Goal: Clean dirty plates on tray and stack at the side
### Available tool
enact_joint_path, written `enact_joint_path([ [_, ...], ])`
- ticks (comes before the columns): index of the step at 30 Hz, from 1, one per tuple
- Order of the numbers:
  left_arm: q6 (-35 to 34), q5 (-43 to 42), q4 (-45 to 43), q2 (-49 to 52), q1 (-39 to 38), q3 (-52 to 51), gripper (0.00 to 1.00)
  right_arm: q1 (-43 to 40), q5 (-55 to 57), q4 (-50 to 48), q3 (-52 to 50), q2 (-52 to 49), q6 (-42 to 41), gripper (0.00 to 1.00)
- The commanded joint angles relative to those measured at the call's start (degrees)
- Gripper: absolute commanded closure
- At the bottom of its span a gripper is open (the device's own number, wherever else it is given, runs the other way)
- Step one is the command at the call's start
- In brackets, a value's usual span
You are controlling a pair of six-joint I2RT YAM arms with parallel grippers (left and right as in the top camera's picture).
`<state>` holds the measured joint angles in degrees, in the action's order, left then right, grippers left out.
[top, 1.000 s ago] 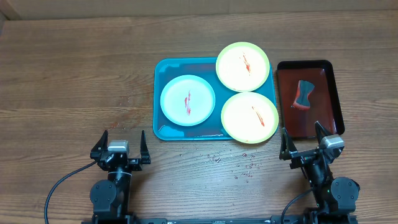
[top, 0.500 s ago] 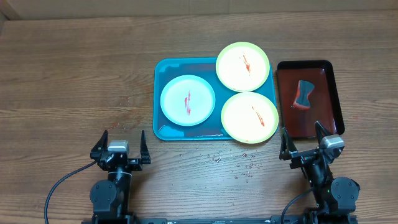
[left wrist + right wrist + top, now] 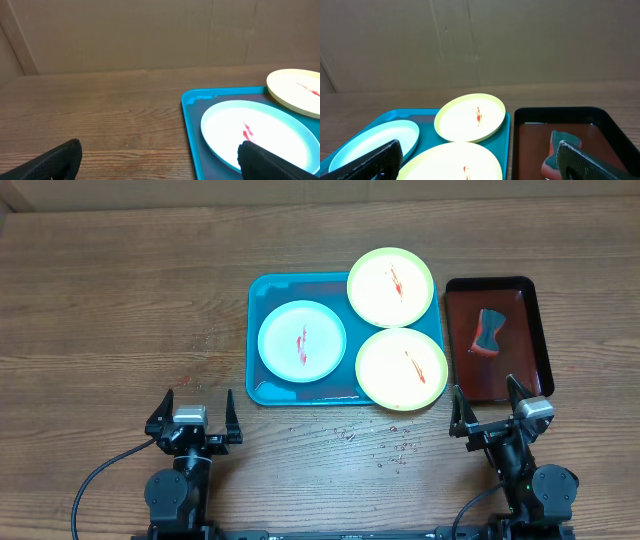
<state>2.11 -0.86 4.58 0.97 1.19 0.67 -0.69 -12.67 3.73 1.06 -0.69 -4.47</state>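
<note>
**Three streaked plates on the blue tray, both grippers idle at the near edge**

A wooden table [image 3: 120, 300] fills the overhead view. At its middle lies the turquoise tray [image 3: 290, 288], and just to its right sits a smaller black-rimmed dark-red tray [image 3: 520, 370].

The white plate with a light-blue rim [image 3: 302, 341] lies flat in the turquoise tray's left half. The far yellow plate [image 3: 390, 286] overhangs that tray's far right corner. The near yellow plate [image 3: 401, 368] overhangs its near right rim, and the edges of the two yellow plates meet. Each plate carries a red streak.

The left gripper [image 3: 198, 395] and the right gripper [image 3: 485, 388] sit near the table's front edge with fingers spread wide, holding nothing.

A sponge [image 3: 489, 331] rests in the dark-red tray. Small droplets [image 3: 385, 450] speckle the wood near the turquoise tray.
</note>
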Motion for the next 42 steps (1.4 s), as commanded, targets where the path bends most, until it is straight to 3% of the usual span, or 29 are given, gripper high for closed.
enact_joint_path([
  [1, 1.1, -0.6, -0.2, -0.7, 0.4, -0.4, 0.00, 0.3, -0.3, -0.4, -0.6, 0.5, 0.0, 0.00],
  [13, -0.4, -3.6, -0.1, -0.7, 0.4, 0.1, 0.00, 0.3, -2.4, -0.6, -0.2, 0.5, -0.2, 0.00],
  [23, -2.1, -10.4, 9.3, 4.7, 0.4, 10.9, 0.00, 0.3, -3.6, -0.4, 7.0, -0.8, -0.2, 0.00],
  [31, -3.0, -13.6, 17.3, 25.3, 0.3, 28.9, 0.00, 0.3, -3.6, 3.2, 19.5, -14.6, -0.2, 0.00],
  [37, -3.0, -18.6, 27.8, 45.5, 0.2, 46.4, 0.00, 0.3, -3.6, 15.4, 36.6, -31.5, -0.2, 0.00],
  [42, -3.0, -19.2, 41.9, 62.5, -2.8, 63.9, 0.00, 0.3, -3.6, 29.8, 52.7, -46.6, -0.2, 0.00],
])
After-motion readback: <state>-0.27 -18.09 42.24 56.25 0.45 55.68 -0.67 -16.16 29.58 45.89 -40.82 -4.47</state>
